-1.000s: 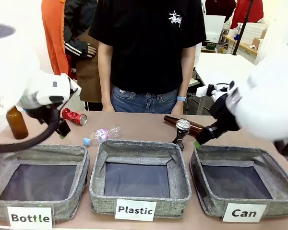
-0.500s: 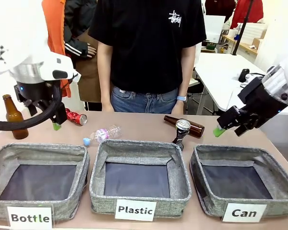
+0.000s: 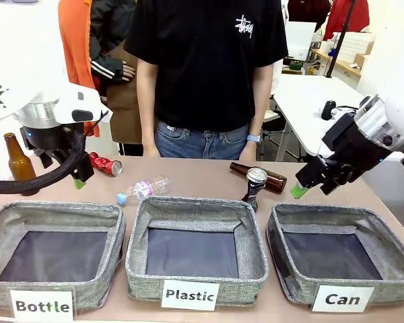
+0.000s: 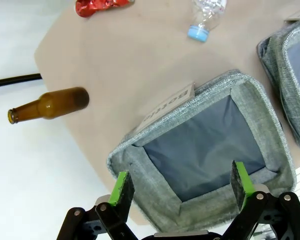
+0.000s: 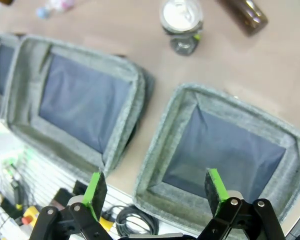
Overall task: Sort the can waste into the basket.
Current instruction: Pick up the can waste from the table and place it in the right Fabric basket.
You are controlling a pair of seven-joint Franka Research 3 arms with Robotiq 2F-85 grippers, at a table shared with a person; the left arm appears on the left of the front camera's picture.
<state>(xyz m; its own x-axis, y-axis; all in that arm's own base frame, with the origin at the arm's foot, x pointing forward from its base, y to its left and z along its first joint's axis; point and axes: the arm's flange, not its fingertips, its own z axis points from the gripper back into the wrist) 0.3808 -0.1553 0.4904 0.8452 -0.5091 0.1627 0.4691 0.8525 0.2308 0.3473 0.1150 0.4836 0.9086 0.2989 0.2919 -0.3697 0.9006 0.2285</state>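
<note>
Nothing is sorted yet: the basket labelled "Can" [image 3: 390, 289] holds only its dark bottom. The red can [image 3: 104, 163] lies on its side at the far left of the table [image 3: 195, 171], beyond the "Bottle" bin [image 3: 60, 208]. The black can [image 3: 255, 180] stands upright just behind the far right corner of the "Plastic" bin [image 3: 188, 202], beside a lying brown bottle [image 3: 277, 180]. The left hand [image 4: 181, 185] hangs near the red can, fingers apart and empty. The right hand [image 5: 155, 186] hovers over the Can basket's far rim, fingers likewise apart, holding nothing. Both pickups and drops are left to do.
</note>
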